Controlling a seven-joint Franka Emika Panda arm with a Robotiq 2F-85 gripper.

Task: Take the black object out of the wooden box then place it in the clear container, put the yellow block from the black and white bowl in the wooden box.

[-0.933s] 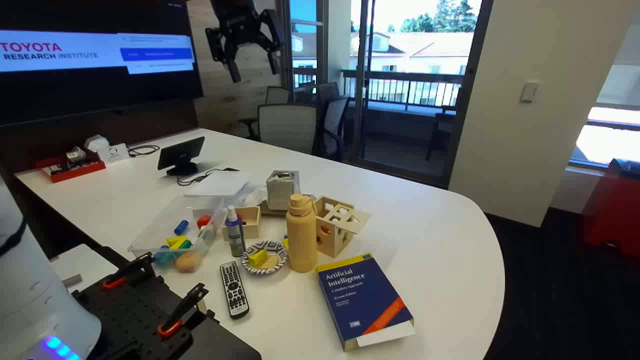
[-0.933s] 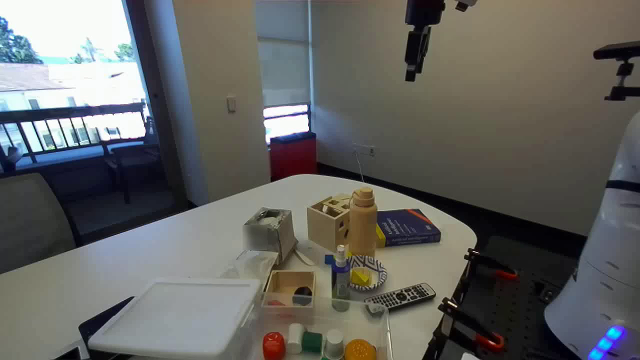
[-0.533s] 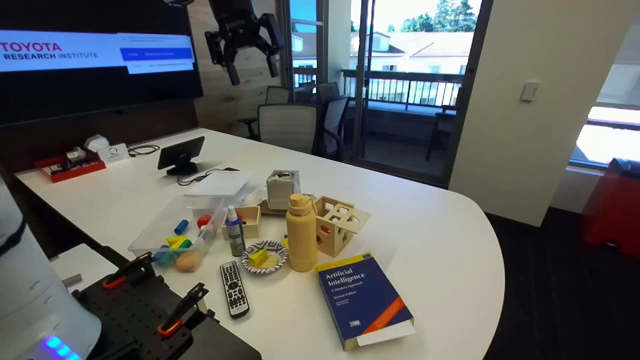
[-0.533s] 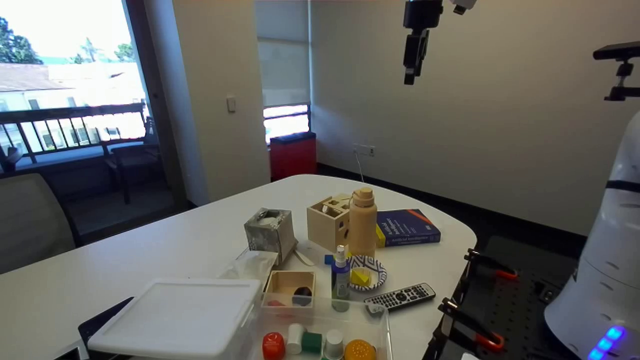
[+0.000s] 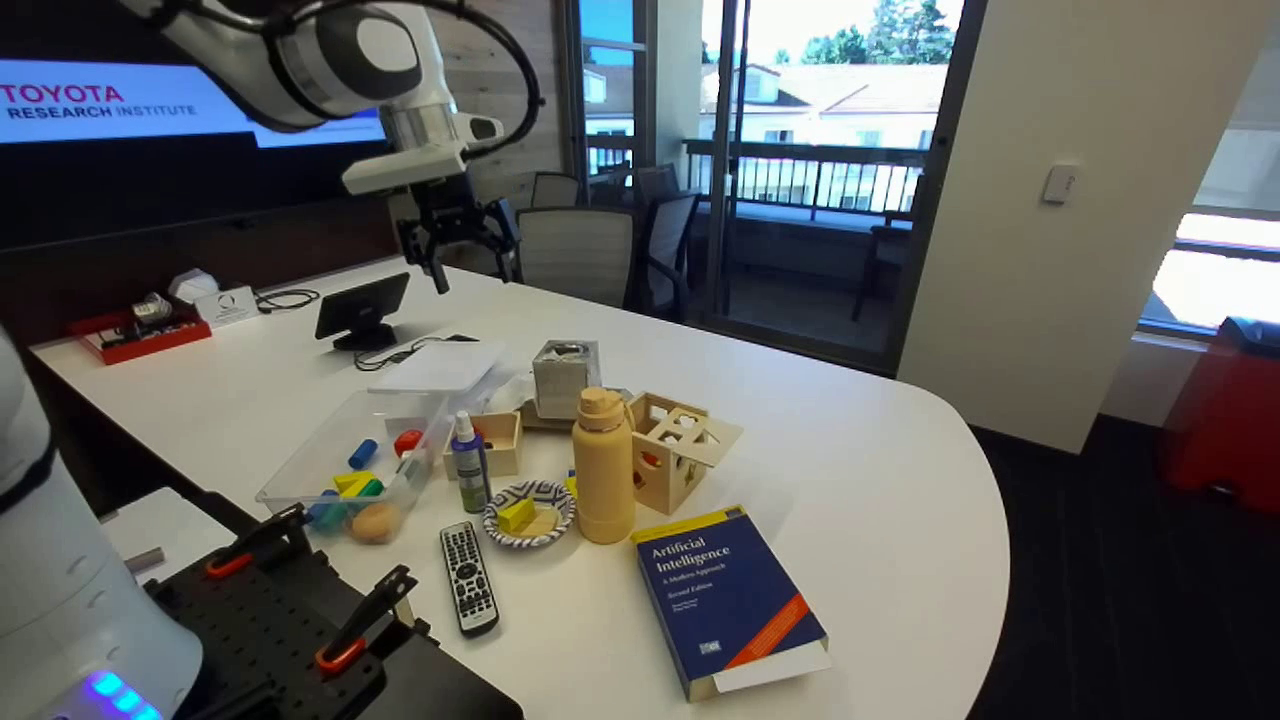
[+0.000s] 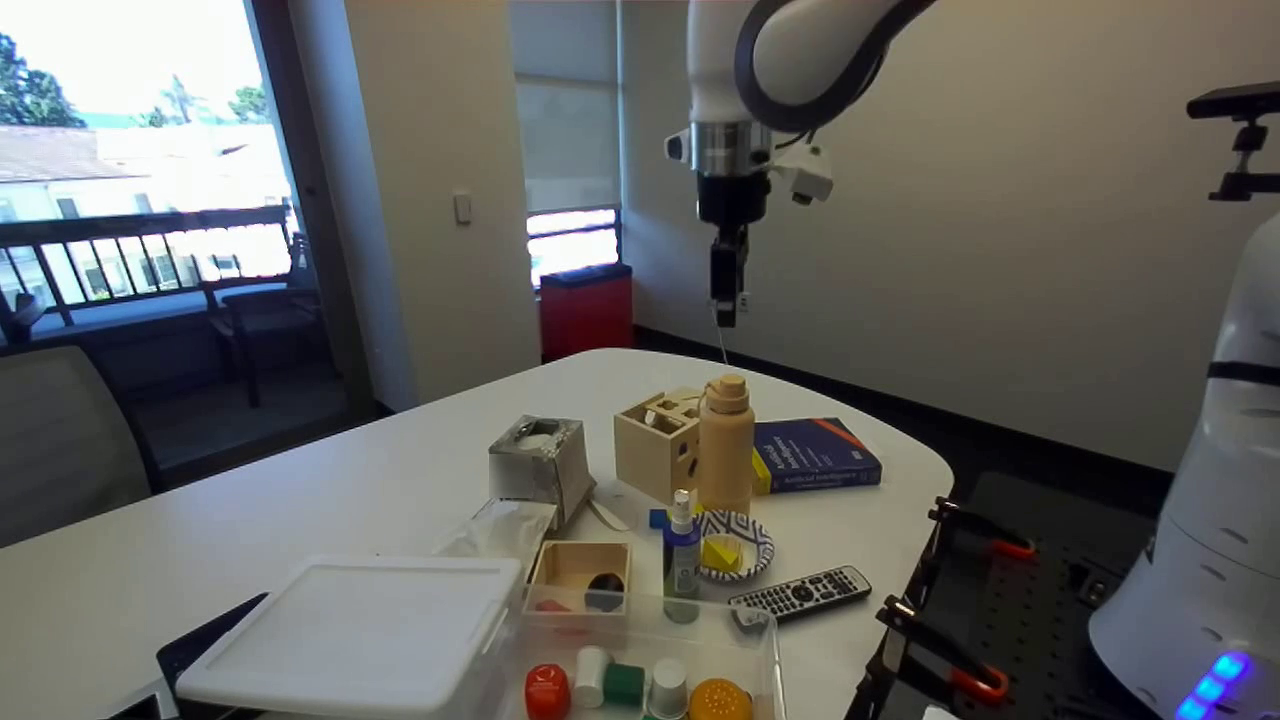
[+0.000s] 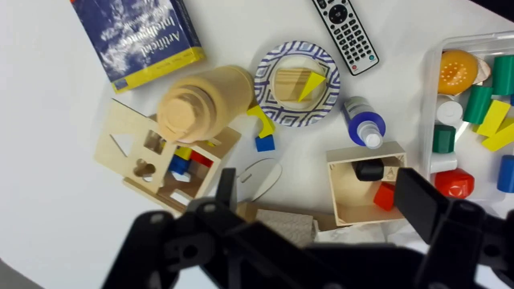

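From my remote seat I'm looking into an office meeting room: a broad white table (image 5: 860,500), mesh-backed chairs (image 5: 575,250), a wall screen (image 5: 150,170) reading "Toyota Research Institute".

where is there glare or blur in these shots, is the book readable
Wrist view: white glare patches wash over the blue book, and the gripper looks dark and soft up close; in an exterior view the book's title reads clearly; in both exterior views the sky is partly washed out to white.
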